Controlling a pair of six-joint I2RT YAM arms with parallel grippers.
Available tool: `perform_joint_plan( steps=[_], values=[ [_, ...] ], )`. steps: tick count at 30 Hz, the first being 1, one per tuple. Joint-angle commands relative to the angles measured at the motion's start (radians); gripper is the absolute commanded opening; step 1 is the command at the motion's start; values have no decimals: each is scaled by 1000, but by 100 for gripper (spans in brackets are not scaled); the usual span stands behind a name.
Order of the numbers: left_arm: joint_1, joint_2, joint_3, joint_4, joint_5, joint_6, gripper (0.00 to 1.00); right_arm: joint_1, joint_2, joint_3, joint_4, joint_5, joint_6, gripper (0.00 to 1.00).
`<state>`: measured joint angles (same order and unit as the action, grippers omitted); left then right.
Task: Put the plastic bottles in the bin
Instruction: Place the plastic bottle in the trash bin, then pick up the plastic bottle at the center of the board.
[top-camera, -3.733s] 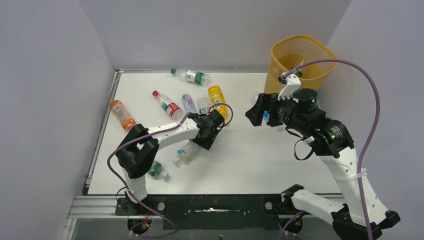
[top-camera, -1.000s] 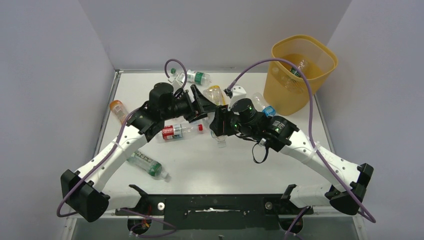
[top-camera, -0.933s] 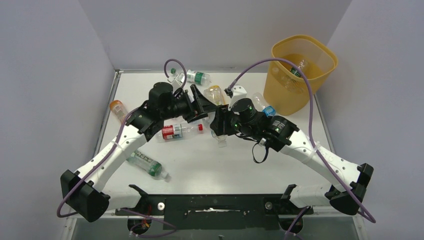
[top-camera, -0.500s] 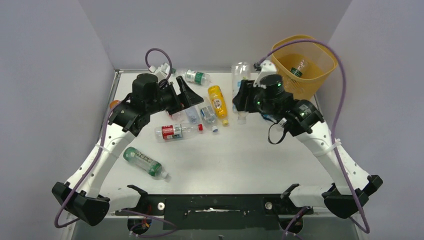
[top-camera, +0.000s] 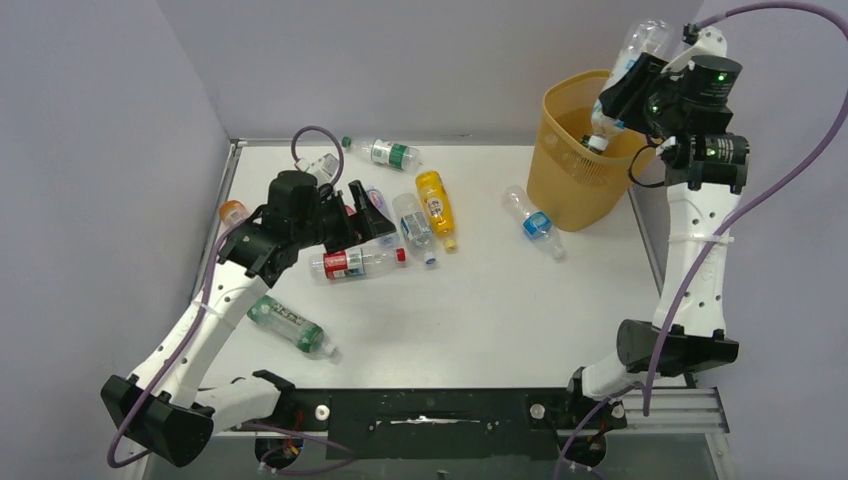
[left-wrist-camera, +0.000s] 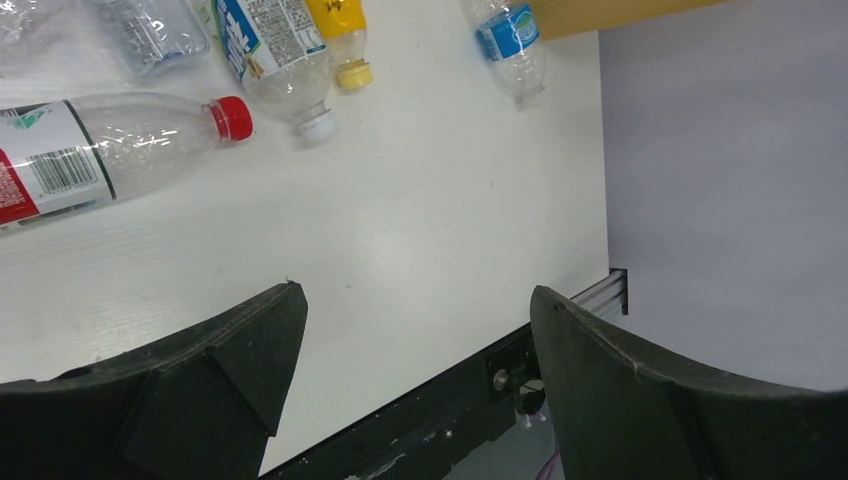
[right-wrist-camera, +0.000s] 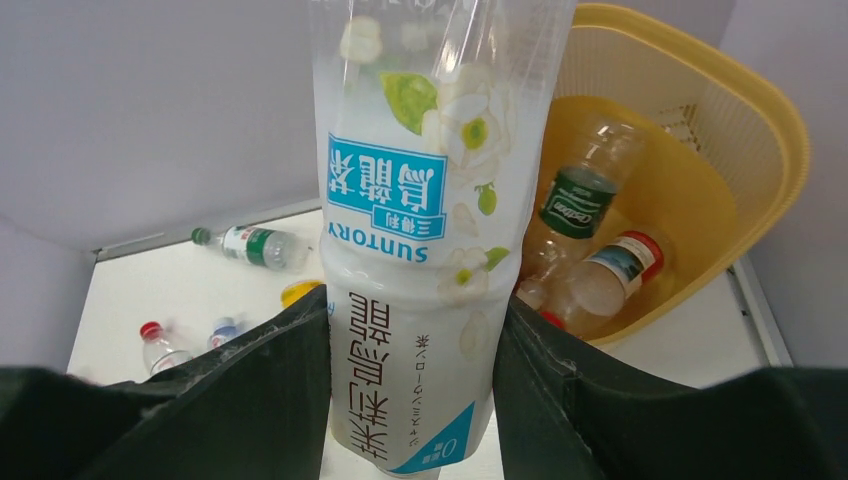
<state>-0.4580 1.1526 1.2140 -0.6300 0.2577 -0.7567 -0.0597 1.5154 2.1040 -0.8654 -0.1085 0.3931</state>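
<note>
My right gripper (top-camera: 622, 95) is shut on a clear plastic bottle (top-camera: 628, 75) with a white flowered label, held tilted with its cap end down over the rim of the yellow-orange bin (top-camera: 570, 190). In the right wrist view the bottle (right-wrist-camera: 425, 250) fills the space between both fingers, and the bin (right-wrist-camera: 790, 150) behind it holds a green-label bottle (right-wrist-camera: 575, 200) and a red-capped one (right-wrist-camera: 612, 275). My left gripper (top-camera: 372, 212) is open over a cluster of bottles. Its wrist view shows nothing in the left gripper (left-wrist-camera: 415, 295).
On the table lie a red-label bottle (top-camera: 350, 263), a yellow one (top-camera: 435, 198), a white-capped one (top-camera: 413, 225), a green-capped one (top-camera: 388, 152), a green-label one (top-camera: 290, 325), an orange one (top-camera: 232, 212) and a blue-label one (top-camera: 535, 222) beside the bin. Grey walls enclose the table.
My right arm has swung up and right, carrying the bottle to above the bin. My left gripper has risen from the bottle cluster, its jaws wider.
</note>
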Motion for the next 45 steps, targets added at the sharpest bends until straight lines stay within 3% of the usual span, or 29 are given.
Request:
perform_joint_plan(
  steps=[1,8,10,12,13,16,26,35,45],
  values=[
    [14,-46,-13,-1,-12,36,83,-139,61,38,81,-182,49,44],
    [25,-56,-37,-22,-16,55,83,-235,169,88,124,-269,78,53],
    [28,-54,-42,-24,-17,61,83,-245,198,113,121,-294,76,65],
    [33,-49,-45,-28,-19,69,83,-251,231,154,93,-318,69,86],
    [34,-45,-46,-31,-20,73,83,-252,244,174,78,-324,64,92],
    [39,-30,-47,-49,-29,89,83,-251,235,167,70,-323,52,99],
    [42,42,7,-151,-129,186,84,-233,82,10,73,-352,33,99],
    [44,133,1,-174,-231,269,84,-8,-147,-258,93,-290,21,99],
    [37,280,9,-96,-230,248,84,120,-348,-543,102,-269,30,99]
  ],
)
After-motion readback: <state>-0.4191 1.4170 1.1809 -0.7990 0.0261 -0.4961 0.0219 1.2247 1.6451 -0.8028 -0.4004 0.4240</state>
